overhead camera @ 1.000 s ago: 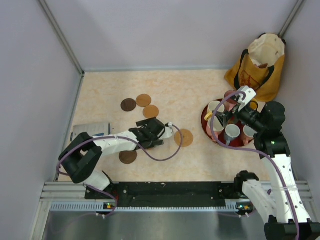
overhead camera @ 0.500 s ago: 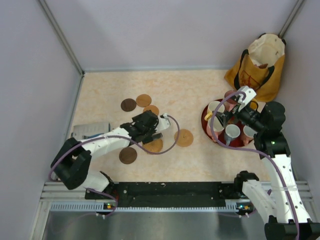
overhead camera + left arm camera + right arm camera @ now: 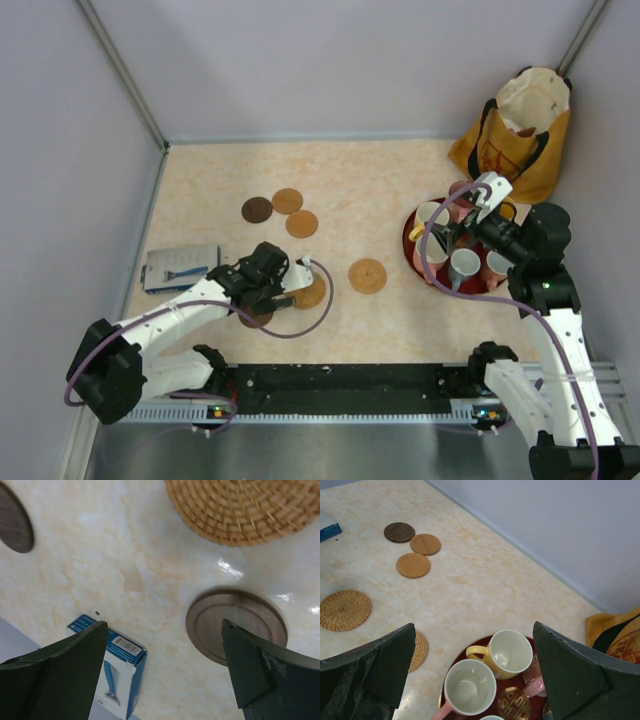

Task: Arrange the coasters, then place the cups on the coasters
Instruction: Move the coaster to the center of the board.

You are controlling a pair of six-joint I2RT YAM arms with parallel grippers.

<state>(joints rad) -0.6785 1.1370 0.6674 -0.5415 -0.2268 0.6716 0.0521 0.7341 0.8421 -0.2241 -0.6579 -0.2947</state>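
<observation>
L claw (image 3: 163, 630) wide open over dark coaster (image 3: 235, 607) (R claw (image 3: 474, 630) open too, above cups (image 3: 470, 687))

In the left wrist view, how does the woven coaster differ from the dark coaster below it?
The woven coaster is light tan, coiled weave; the dark coaster is smooth brown wood with a grooved rim. The woven coaster looks wider. Both lie flat, round, not touching.

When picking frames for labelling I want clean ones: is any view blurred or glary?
Left wrist: glare spots on the table near the grooved dark coaster, whose rim looks slightly smeared; right wrist: evenly lit, cups sharp; top external: soft, even light.
</observation>
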